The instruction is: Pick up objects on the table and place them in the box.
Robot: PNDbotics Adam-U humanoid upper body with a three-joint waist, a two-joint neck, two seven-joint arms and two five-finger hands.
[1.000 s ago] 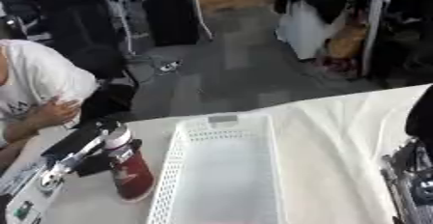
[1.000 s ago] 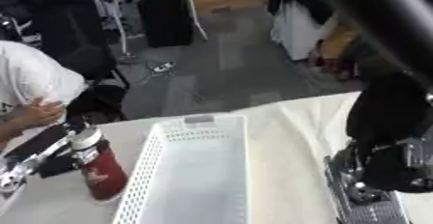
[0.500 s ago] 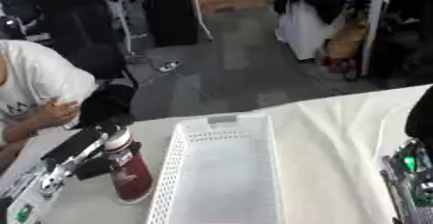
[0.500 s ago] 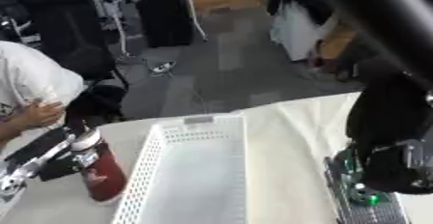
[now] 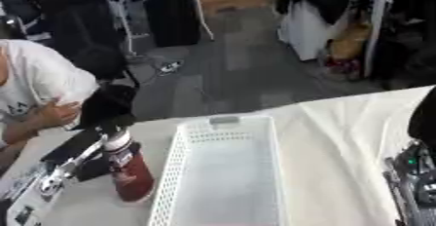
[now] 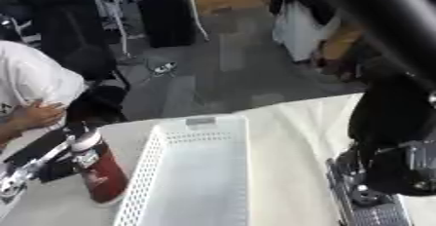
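**Red bottle waits beside the empty basket, left arm nearest but right hand unclear**

The one object plainly waiting to be picked up is a red bottle [image 5: 129, 171] with a pale cap, standing upright on the table [image 5: 340, 137] just to the left of the white basket [image 5: 223, 181], close to its long wall but apparently not touching it. The basket, which serves as the box here, looks empty inside.

The bottle is likely rigid and smooth-sided, so it may be slippery, and it is tall for its base, so a sideways nudge could tip it. Whether it is full or light cannot be judged. The safest hold, I would judge, is around the red body below the cap, near the middle, with fingers on one side and thumb on the other. A dark flat thing [image 5: 72, 149] lies just behind and left of the bottle, and the silver parts [image 5: 53, 181] of the left hand show further left; what the dark thing is is not clear.

The right arm [image 6: 388, 122] comes down from the upper right as a thick black limb, ending in a silver and black mechanism [image 6: 366, 200] low at the right edge. From there the basket lies to its left and the bottle beyond the basket, well apart. I cannot tell whether that hand's fingers are spread or curled. The left hand shows at the lower left in both views.
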